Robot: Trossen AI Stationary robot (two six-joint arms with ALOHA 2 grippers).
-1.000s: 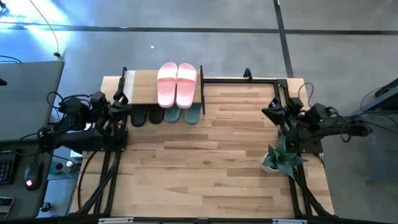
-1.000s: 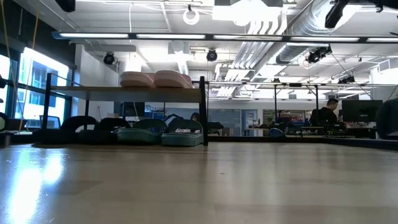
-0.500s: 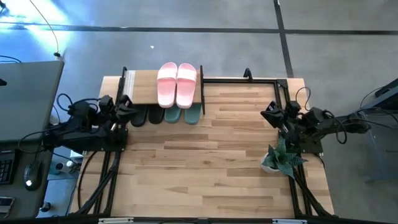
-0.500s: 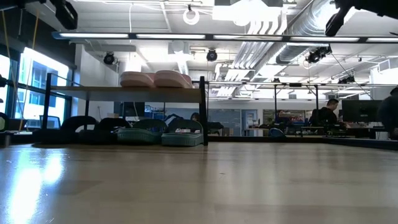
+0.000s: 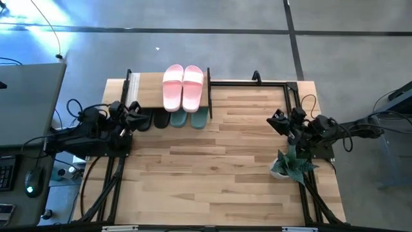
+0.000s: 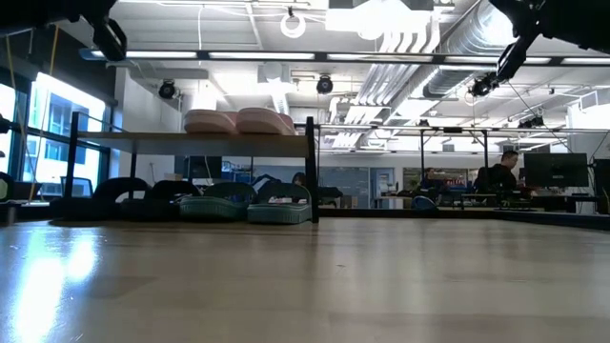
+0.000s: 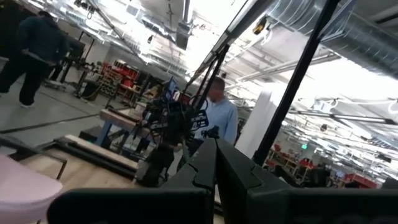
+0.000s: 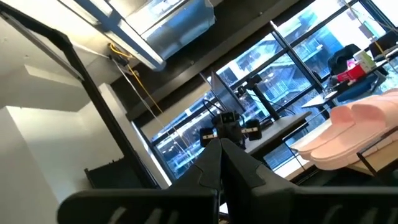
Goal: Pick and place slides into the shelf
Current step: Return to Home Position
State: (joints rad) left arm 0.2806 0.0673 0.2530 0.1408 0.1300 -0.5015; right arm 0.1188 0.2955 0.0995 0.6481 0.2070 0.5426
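From the high view I read the wooden table (image 5: 212,174) as my clock face. The shelf (image 5: 147,90) stands at about 11 o'clock, against the far edge, its light top board on a thin black frame.

Both arms are pulled back to the sides. The left gripper (image 5: 136,114) sits at about 10 o'clock, just off the shelf's left end. In the low view it hangs high above the tabletop (image 6: 112,38), touching nothing. Its wrist camera shows the two dark fingers (image 7: 208,171) pressed together with nothing between them. The right gripper (image 5: 274,121) is at about 2 o'clock, well apart from the shelf and also raised high (image 6: 510,62). Its fingers (image 8: 214,165) are clenched on nothing as well.

All the slides are in the shelf:
- **Pink pair** (image 5: 183,87): lies side by side on the top board, toward its right end.
- **Black pair** (image 5: 152,119): sits on the lower level to the left, its ends showing past the board's near edge.
- **Green pair** (image 5: 190,118): sits just beside the black pair at 3 o'clock of it, next to the right-hand post.

A small potted plant (image 5: 288,165) stands at 3 o'clock on the table, near the right arm's base. Far behind the table, a person (image 6: 498,175) is at a desk.
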